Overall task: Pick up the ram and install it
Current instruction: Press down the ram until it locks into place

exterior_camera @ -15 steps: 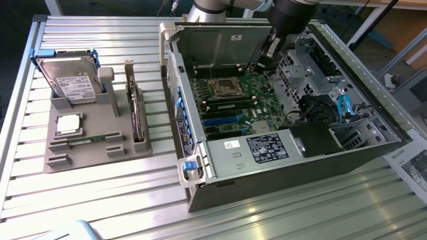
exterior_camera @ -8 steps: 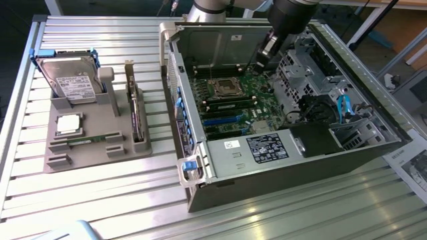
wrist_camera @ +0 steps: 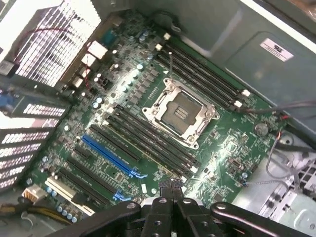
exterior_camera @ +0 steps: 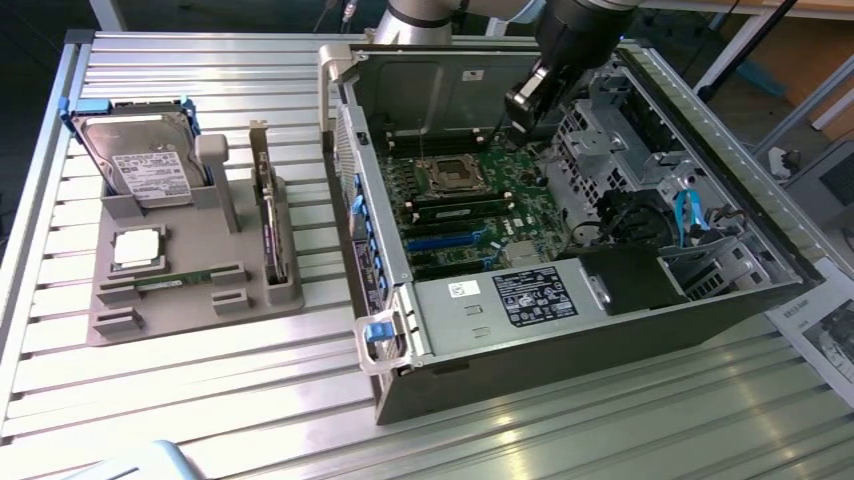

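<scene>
The robot arm reaches down into the open computer case [exterior_camera: 587, 300], and its gripper [wrist_camera: 171, 190] hangs above the motherboard [wrist_camera: 148, 113] with the two fingers pressed together and nothing between them. In the wrist view the fingertips sit close over the long dark memory slots [wrist_camera: 148, 140] that run beside the empty processor socket [wrist_camera: 180, 112]; a second group of such slots lies on the other side of the socket. The ram [exterior_camera: 171, 283] is not in the case. It stands on edge in the grey holder tray [exterior_camera: 187, 320], well apart from the gripper, on the exterior view's left, near the front edge of that tray. Just behind it on the same tray rests a square silver processor chip [exterior_camera: 139, 247], and farther back a hard drive [exterior_camera: 147, 160] leans in its blue frame. A dark expansion card [exterior_camera: 271, 235] stands upright along the tray's side nearest the case. Inside the case, at the near end, a silver power supply [exterior_camera: 534, 295] with a white-printed label lies next to the motherboard.
</scene>
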{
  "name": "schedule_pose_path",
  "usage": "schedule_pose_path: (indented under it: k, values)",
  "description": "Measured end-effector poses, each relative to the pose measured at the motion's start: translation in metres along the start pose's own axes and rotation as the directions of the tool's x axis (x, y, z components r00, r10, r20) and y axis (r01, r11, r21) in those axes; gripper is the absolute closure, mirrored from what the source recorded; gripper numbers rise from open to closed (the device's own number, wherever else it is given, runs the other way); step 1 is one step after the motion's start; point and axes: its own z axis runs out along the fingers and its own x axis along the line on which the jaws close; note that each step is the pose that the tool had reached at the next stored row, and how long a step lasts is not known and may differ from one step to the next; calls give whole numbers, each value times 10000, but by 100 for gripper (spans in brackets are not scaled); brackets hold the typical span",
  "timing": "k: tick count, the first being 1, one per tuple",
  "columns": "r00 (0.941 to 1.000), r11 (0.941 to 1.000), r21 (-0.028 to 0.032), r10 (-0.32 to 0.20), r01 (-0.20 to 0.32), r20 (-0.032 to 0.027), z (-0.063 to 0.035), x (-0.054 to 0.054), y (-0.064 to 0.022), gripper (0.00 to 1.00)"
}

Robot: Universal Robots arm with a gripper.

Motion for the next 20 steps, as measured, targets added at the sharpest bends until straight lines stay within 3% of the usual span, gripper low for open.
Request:
schedule_pose_path:
  k: [6,8,10,13,14,20]
  values:
    - [9935,9935,-5,1135,-1135,67,3,0,0,90]
    - [9806,9807,-12,1955,-1955,114,5,0,0,90]
    - [9733,9734,-17,2290,-2290,134,6,0,0,90]
    - [9554,9556,-28,2947,-2947,172,7,0,0,90]
    - [9460,9462,-33,3236,-3236,189,8,0,0,90]
    - [9025,9028,-58,4299,-4299,258,9,0,0,90]
